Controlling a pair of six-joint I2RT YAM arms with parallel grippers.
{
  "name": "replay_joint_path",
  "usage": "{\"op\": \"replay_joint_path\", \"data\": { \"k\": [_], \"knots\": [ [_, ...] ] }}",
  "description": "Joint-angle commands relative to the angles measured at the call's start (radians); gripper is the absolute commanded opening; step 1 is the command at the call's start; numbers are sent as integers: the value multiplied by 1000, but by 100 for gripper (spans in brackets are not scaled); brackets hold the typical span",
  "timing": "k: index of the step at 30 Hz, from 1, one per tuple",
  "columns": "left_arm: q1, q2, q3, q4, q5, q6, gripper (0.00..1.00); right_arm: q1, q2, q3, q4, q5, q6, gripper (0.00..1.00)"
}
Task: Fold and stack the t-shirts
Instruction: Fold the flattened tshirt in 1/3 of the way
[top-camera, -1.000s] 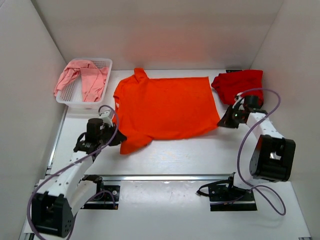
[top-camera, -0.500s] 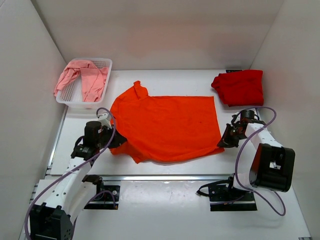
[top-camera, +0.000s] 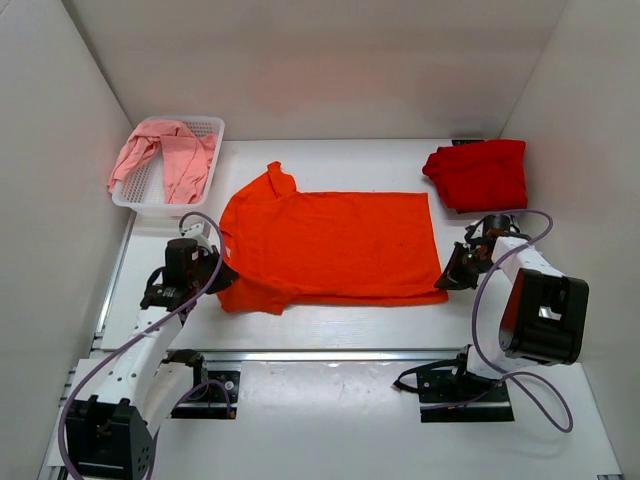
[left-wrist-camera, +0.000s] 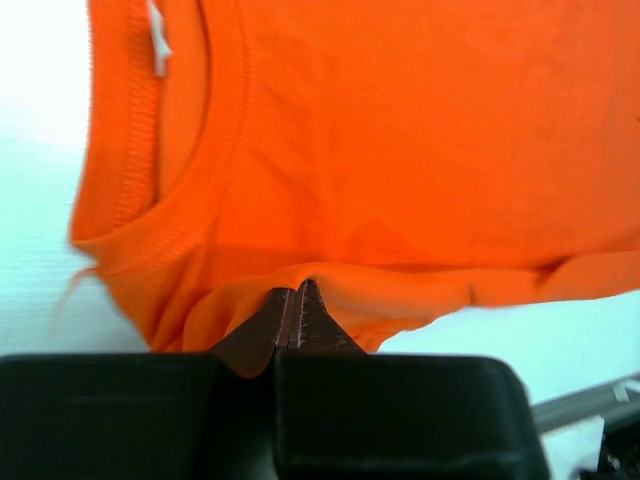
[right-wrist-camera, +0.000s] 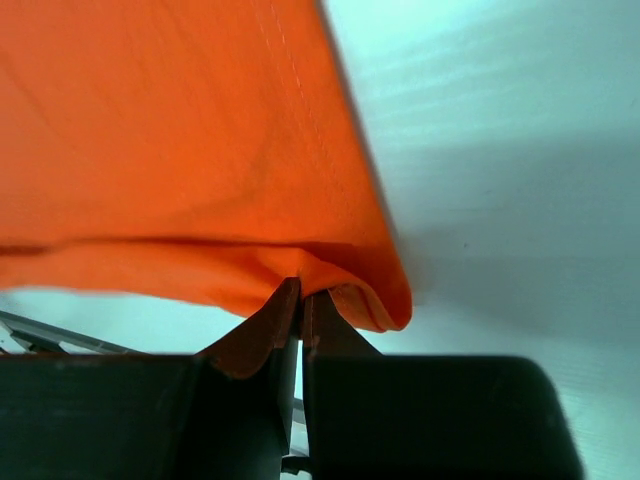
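The bright orange t-shirt (top-camera: 335, 245) lies spread across the middle of the table, collar to the left. My left gripper (top-camera: 218, 275) is shut on its left edge near the collar; the left wrist view shows the jaws (left-wrist-camera: 295, 300) pinching an orange fold (left-wrist-camera: 400, 180). My right gripper (top-camera: 450, 278) is shut on the shirt's near right corner, seen in the right wrist view (right-wrist-camera: 300, 295) with the hem (right-wrist-camera: 200, 150) curling over the fingertips. The darker red t-shirt (top-camera: 480, 173) lies folded at the far right. The pale pink t-shirt (top-camera: 165, 155) hangs in the basket.
A white mesh basket (top-camera: 205, 128) stands at the far left corner. White walls enclose the table on three sides. A metal rail (top-camera: 330, 354) runs across the table just beyond the arm bases.
The right gripper has pulled the orange shirt toward the near edge; it now lies somewhat flatter. The near left sleeve is still folded.
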Motion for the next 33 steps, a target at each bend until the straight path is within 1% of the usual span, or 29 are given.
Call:
{"op": "replay_joint_path", "data": {
  "k": [1,6,14,20,22,23,24,25,26,27,28,29,30,31,32,33],
  "knots": [
    [17,3,51,-11,-65,18,0,-12,26,52,17,-22,-2,0],
    [43,28,48,6,-64,12,0,-27,39,72,46,-53,16,0],
    [53,54,54,16,-94,22,0,-49,78,75,77,-84,18,0],
    [71,77,36,55,-96,22,3,-67,90,64,115,-131,41,0],
    [76,101,34,75,-96,16,9,-76,101,63,132,-150,47,0],
    [76,110,31,93,-102,16,11,-82,93,61,141,-157,51,4],
    [80,130,42,111,-88,15,20,-96,87,51,168,-189,68,6],
    [82,159,53,118,-85,15,36,-101,73,34,204,-218,80,8],
    [92,172,74,137,-88,13,45,-114,69,24,236,-229,114,15],
    [91,207,98,148,-76,13,55,-119,53,11,270,-254,143,20],
    [100,245,112,164,-52,10,57,-128,44,-5,331,-287,156,22],
    [103,267,140,185,-39,10,60,-137,38,-17,392,-308,192,28],
    [106,303,173,191,-21,10,60,-133,27,-37,422,-335,230,36],
    [106,348,209,194,-6,16,62,-142,15,-60,481,-363,266,38],
    [105,391,217,194,7,9,61,-145,7,-72,545,-375,280,40],
    [129,411,255,185,40,2,63,-147,-19,-101,575,-384,316,45]
  ]
}}
